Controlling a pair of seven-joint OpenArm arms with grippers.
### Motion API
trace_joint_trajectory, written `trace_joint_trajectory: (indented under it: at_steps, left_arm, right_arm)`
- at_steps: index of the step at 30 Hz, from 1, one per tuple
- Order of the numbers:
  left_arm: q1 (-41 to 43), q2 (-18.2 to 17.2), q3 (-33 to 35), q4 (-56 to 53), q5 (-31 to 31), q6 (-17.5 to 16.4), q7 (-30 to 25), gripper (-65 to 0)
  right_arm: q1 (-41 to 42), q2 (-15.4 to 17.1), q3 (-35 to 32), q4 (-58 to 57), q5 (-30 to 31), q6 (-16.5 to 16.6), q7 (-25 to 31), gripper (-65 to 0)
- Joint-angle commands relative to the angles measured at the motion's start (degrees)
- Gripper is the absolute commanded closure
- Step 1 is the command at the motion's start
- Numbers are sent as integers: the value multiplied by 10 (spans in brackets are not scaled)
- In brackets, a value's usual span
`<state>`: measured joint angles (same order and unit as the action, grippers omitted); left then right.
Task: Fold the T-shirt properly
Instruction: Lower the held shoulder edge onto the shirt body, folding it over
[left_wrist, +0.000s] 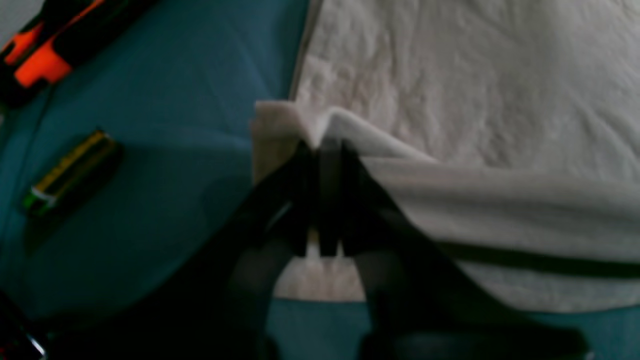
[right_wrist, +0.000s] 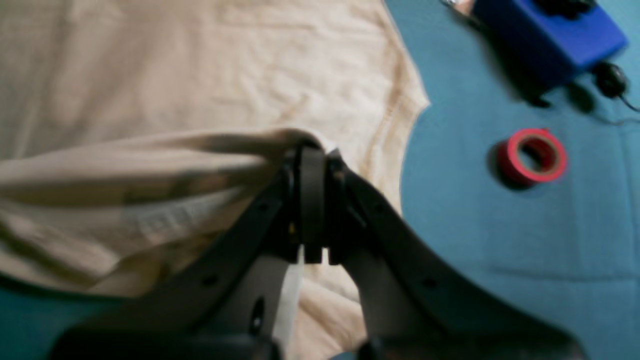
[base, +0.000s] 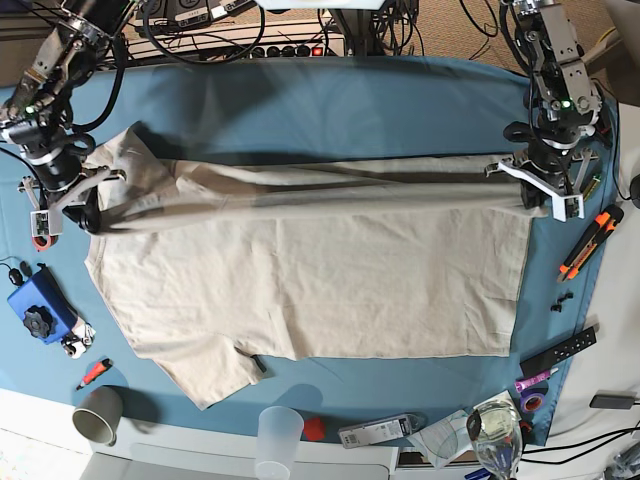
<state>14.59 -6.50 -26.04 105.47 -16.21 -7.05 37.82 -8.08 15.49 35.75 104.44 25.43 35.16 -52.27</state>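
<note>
T-shirt (base: 320, 270) spread flat on blue-covered surface (base: 330, 105), far edge lifted into a taut fold between both arms. Left tool (left_wrist: 327, 150) clenched on the hem corner, right tool (right_wrist: 312, 150) clenched on the shoulder end. Red tape roll (right_wrist: 532, 157) lies near the right tool, apart from the cloth.

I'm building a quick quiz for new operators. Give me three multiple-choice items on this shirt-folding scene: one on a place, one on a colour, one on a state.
1. Seen from the right wrist camera, the roll of tape lies:
A. on the T-shirt
B. on the tablecloth, apart from the shirt
C. in a cup

2. The tablecloth is:
A. blue
B. red
C. white

3. The two grippers are:
A. both open above the shirt
B. both shut on the T-shirt
C. both holding cups

Key:
1 B, blue cloth surrounds the roll.
2 A, blue shows around the shirt.
3 B, the left gripper and right gripper pinch lifted fabric.
</note>
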Motion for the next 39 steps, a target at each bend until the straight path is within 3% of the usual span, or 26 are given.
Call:
trace_joint_trajectory:
  at_steps: [1,5,10,16,24,32,39]
  left_arm:
    - [-12,-5,-3,8,-1,4,-15,0]
    - [-36,-5,-3,-13,-5,4,-15,0]
    - [-70,-5,-3,-74,-5,-32,-15,0]
    - [-91,-5,-3,-90,-5,-33,-15,0]
    - [-111,-5,-3,-90,-5,-33,-15,0]
    - [-118,-5,-3,-91,-5,-35,-15,0]
    - [-119,-5,19,-92,-4,-35,-19,0]
  right_arm:
    - [7,12,3,8,-6,-13,23,0]
    - [17,12,3,0,-13,-17,26,0]
    - [61,12,3,-101,-13,-16,27,0]
    - [128,17,3,-193,-19,-9,38,0]
    - [192,17,3,-199,-34,-3,40,0]
    - [195,15,3,-206,-43,-3,41,0]
    - [195,15,3,-277,-43,-3,62,0]
